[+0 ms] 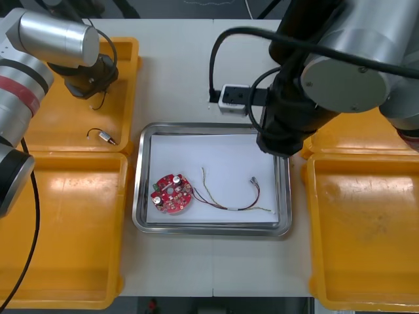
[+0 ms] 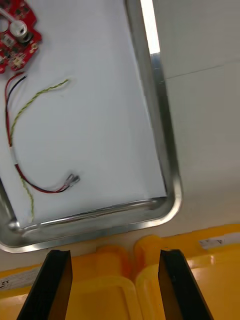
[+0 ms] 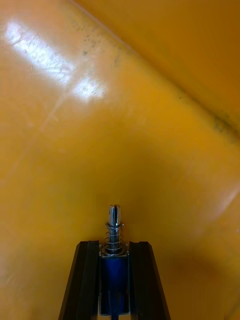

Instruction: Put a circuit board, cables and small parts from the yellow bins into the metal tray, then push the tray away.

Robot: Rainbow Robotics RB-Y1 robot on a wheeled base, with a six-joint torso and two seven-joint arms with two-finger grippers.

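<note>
front view, bins: four yellow bins (image 1: 65, 229) on the tabletop (image 1: 177, 72), two at each side, one behind the other.
front view, tray: one metal tray (image 1: 139, 196) between the bins, white inside.
front view, board: one round red circuit board (image 1: 172, 193), flat in the tray's near left part.
front view, cable: one red and yellow cable (image 1: 230, 204), loosely curved in the tray, one end close to the board.
front view, loose metal part: one loose metal part (image 1: 103, 135) with a thin black wire, on the floor of the far left bin (image 1: 52, 124), close to that bin's near wall.
front view, arms: the left arm (image 1: 52, 39) reaches over the far left bin; the right arm (image 1: 340, 72) ends over the tray's far right corner.
front view, white box: one white box (image 1: 234, 97) on the right arm's wrist.
right wrist view, right gripper: the right gripper (image 2: 114, 257) has its jaws wide apart with nothing between them, above the rims where two bins meet, just beside the tray (image 2: 170, 165).
right wrist view, tray contents: one board (image 2: 15, 35), partly out of frame, and one cable (image 2: 30, 150).
left wrist view, left gripper: the left gripper (image 3: 114, 245) has its jaws closed on one gripped metal part (image 3: 114, 220), its blue body between them, a spring and a slotted pin sticking out past the tips.
left wrist view, bin: bare bin floor under the part; whether they touch I cannot tell.
small parts in all: two.
</note>
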